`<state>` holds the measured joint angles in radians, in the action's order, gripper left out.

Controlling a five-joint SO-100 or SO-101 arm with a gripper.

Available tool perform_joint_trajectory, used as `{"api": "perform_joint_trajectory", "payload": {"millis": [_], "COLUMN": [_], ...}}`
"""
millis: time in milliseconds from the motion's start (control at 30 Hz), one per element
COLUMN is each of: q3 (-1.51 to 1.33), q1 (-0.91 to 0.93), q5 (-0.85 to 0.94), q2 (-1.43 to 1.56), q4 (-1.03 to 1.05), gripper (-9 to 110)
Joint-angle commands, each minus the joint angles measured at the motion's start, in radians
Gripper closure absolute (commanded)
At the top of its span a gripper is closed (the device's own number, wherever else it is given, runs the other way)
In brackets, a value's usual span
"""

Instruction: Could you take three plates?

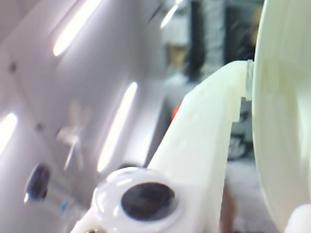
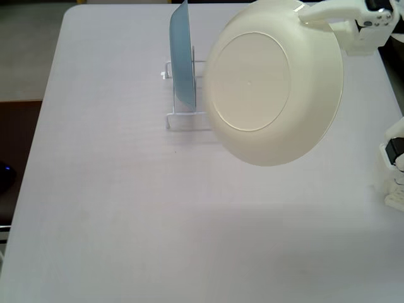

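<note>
Ceiling lights streak past in the wrist view, where our gripper (image 1: 245, 92) clamps the cream-white plate (image 1: 282, 126) by its rim. From the fixed view, we hold that plate (image 2: 271, 82) tilted above the table (image 2: 113, 208), beside the light blue plate (image 2: 181, 53) upright in its rack (image 2: 183, 117).

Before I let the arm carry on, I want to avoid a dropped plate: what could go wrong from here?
1. The gripper holds the cream-white plate only by its rim, tilted in the air; the grip might slip and the plate could fall onto the table.
2. The plate hangs close to the light blue plate, which stands upright in the wire rack; a swing to the left of the fixed view could knock it over.
</note>
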<state>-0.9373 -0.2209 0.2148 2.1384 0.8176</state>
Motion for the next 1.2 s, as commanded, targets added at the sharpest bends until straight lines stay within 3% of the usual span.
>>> {"api": "perform_joint_trajectory", "payload": {"millis": [0, 367, 1167], "q3": [-0.012, -0.029, -0.080], "q1": [-0.087, -0.230, -0.215], "q5": [-0.006, 0.121, 0.135], "q2": [0.058, 0.051, 0.069], "q4": [-0.155, -0.272, -0.275], "gripper": [102, 102, 102]}}
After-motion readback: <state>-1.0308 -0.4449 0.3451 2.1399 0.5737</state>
